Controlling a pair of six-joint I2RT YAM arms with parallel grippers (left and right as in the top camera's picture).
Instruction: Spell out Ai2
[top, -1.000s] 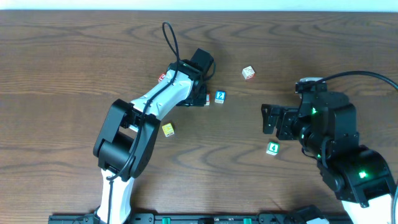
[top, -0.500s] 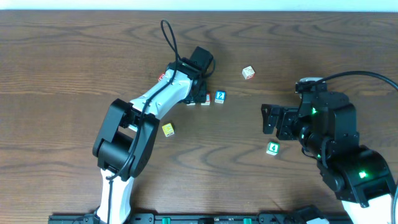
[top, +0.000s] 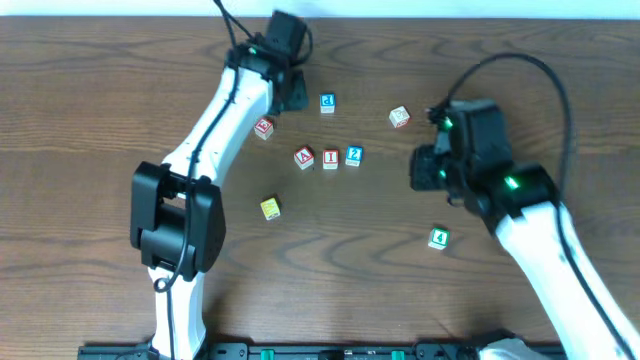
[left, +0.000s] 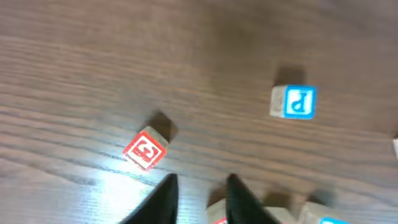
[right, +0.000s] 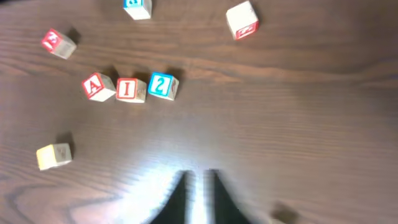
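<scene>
Three blocks stand in a row mid-table: a red A block (top: 304, 158), a red I block (top: 330, 158) and a blue 2 block (top: 353, 155). The right wrist view also shows the A block (right: 97, 86), the I block (right: 127, 89) and the 2 block (right: 161, 86). My left gripper (top: 292, 98) hovers beyond the row near the far edge. Its fingers are slightly apart with bare wood between them (left: 199, 186). My right gripper (top: 420, 168) floats right of the row, shut and empty (right: 198, 183).
Loose blocks lie around the row: a red one (top: 264, 127), a blue one (top: 327, 102), a white-and-red one (top: 399, 117), a yellow one (top: 270, 207) and a green 4 (top: 438, 238). Beside my left fingers lies the red block (left: 145, 151); farther right, the blue one (left: 294, 102).
My left arm has pulled away from the row toward the far edge, uncovering the A and I blocks, its jaws narrower. My right arm has swung down and left, and its gripper has shut.
</scene>
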